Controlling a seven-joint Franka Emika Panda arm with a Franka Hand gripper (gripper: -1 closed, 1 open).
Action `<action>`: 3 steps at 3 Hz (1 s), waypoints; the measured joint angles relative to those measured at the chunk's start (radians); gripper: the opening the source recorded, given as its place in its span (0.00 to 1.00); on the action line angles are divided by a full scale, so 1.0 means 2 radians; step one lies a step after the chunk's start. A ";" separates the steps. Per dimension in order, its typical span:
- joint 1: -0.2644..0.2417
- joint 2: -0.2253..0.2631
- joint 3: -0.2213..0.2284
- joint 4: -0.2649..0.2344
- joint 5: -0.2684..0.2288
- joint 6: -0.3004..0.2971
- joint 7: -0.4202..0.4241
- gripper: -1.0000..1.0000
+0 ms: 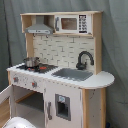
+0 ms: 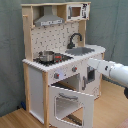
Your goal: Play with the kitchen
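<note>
Hand [image 2: 89, 64] at kitchen [image 2: 60, 55] front, oven door [image 2: 72, 102] open.

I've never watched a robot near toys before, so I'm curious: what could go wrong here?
The oven door hangs open to the left of the robot arm, so a move that way might knock or strain it. The arm is also close to the kitchen front by the knobs, where a sideways sweep could bump the panel. A small pot sits loose on the stovetop and might tip if the kitchen gets jolted.
</note>
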 joint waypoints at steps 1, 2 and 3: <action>0.001 -0.005 0.015 -0.006 -0.050 0.022 -0.006 1.00; 0.009 -0.015 0.034 -0.031 -0.080 0.046 -0.006 1.00; 0.026 -0.030 0.044 -0.068 -0.084 0.072 -0.006 1.00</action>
